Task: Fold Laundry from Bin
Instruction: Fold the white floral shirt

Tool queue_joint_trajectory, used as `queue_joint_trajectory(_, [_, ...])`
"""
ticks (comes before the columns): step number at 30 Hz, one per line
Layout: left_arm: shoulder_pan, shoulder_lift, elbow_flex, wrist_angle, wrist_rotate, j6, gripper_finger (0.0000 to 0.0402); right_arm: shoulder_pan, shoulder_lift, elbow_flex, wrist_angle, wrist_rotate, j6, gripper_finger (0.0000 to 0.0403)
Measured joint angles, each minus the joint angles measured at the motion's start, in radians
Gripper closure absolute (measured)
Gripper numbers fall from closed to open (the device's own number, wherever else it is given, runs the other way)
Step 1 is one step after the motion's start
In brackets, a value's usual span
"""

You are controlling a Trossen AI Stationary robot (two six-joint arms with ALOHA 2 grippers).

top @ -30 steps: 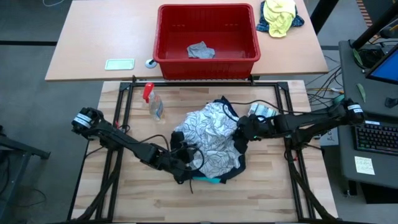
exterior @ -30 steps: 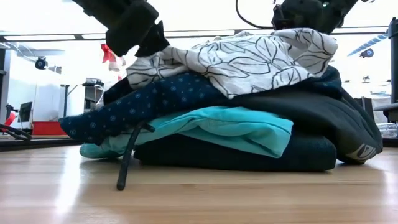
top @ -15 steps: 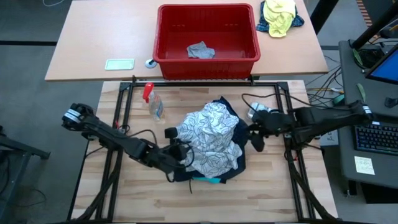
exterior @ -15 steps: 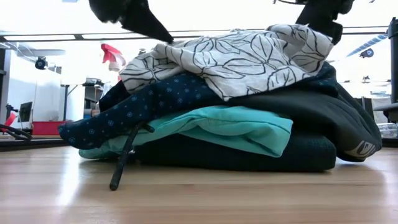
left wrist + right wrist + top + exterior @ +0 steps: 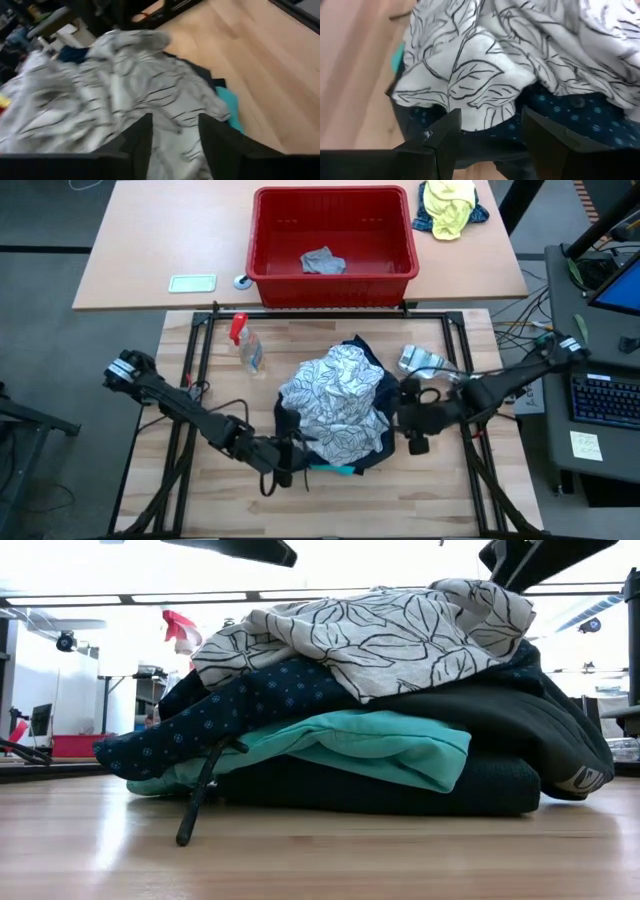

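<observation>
Left gripper: at 7 o'clock of the pile, now off the cloth it pinched a second ago; dark fingers parted, nothing between them.

Right gripper: at 3 o'clock of the pile, drawn back from the top garment it gripped earlier; fingers apart, empty.

Laundry, stacked soft garments: mid-table on the pale wooden slatted table. From the bottom up: black, bright turquoise, navy with tiny dots, dark grey, then a white leaf-print cloth, loosely crumpled. A dark cord trails to the tabletop, possibly a drawstring.

Clear spray bottle with red trigger: 11 o'clock of the pile.

Bin, red plastic rectangular tub: 12 o'clock, on the far table; holds one small light grey garment.

Yellow-and-blue cloth bundle: 1 o'clock, beside the bin.
</observation>
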Motion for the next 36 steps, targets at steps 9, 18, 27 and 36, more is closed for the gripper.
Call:
queue_joint_trajectory(9, [-0.065, 0.161, 0.013, 0.207, -0.088, 0.091, 0.0165, 0.071, 0.071, 0.000, 0.000, 0.018, 0.070, 0.0207])
queue_joint_trajectory(18, [-0.063, 0.384, 0.160, 0.159, -0.195, 0.080, 0.0171, 0.082, 0.073, -0.001, 0.012, 0.019, 0.187, 0.0210])
queue_joint_trajectory(27, [-0.059, 0.457, 0.280, -0.063, -0.197, -0.022, 0.0176, 0.081, 0.126, -0.017, 0.158, 0.046, 0.221, 0.0232])
queue_joint_trajectory(36, [-0.059, 0.458, 0.261, -0.068, -0.272, -0.039, 0.0239, 0.081, 0.157, -0.018, 0.183, 0.044, 0.258, 0.0332])
